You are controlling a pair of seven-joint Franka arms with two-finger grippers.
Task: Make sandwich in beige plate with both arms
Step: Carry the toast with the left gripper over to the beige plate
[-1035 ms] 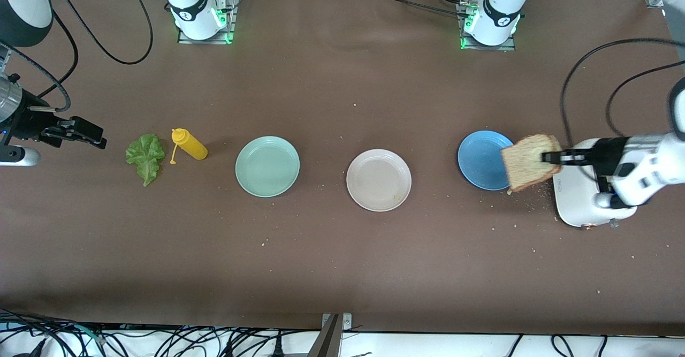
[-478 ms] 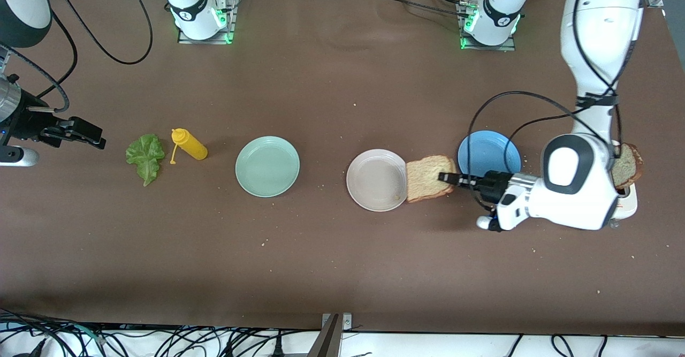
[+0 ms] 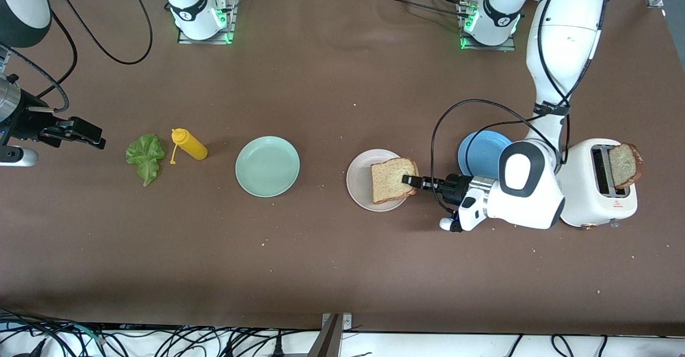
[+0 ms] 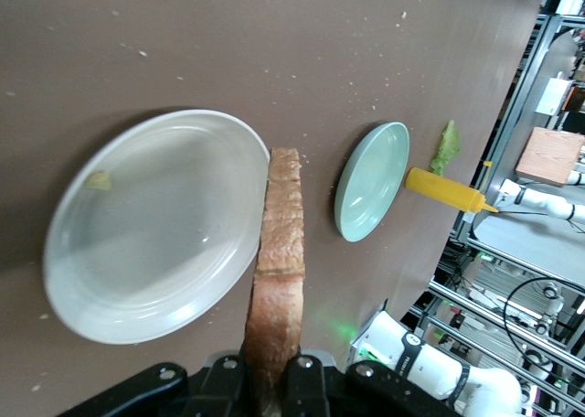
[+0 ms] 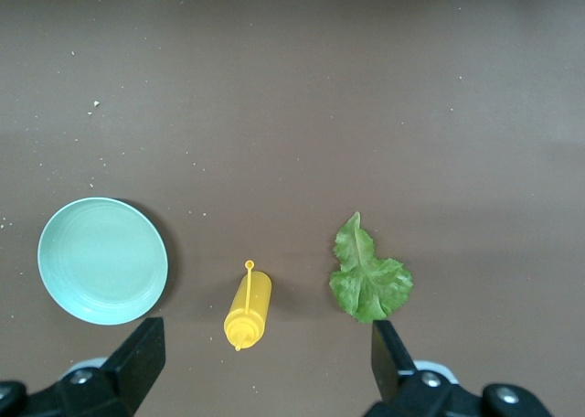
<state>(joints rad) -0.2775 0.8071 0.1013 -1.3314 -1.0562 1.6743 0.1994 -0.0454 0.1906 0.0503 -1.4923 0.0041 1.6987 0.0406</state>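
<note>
The counter (image 3: pixel 321 89) has a matt brown cover. The beige plate (image 4: pixel 146 225) looks smooth and glossy. The bread (image 3: pixel 390 179) is rough and grainy, the toaster (image 3: pixel 588 196) shiny white plastic, the lettuce (image 5: pixel 368 280) ruffled.

The front camera hangs high over the table (image 3: pixel 321 271) and looks steeply down, facing the two arm bases along the top edge; it takes in the whole brown surface from a distance.

The left wrist camera sits close, looking along its own fingers at the bread slice (image 4: pixel 279 280) seen edge-on and the beige plate (image 4: pixel 82 289) beside it, with the mint-green plate (image 4: pixel 370 184) and yellow bottle (image 4: pixel 443 188) farther off.

The right wrist camera looks straight down from well above, over the lettuce leaf (image 5: pixel 368 275).

All three views share the mint-green plate, bottle and lettuce.
</note>
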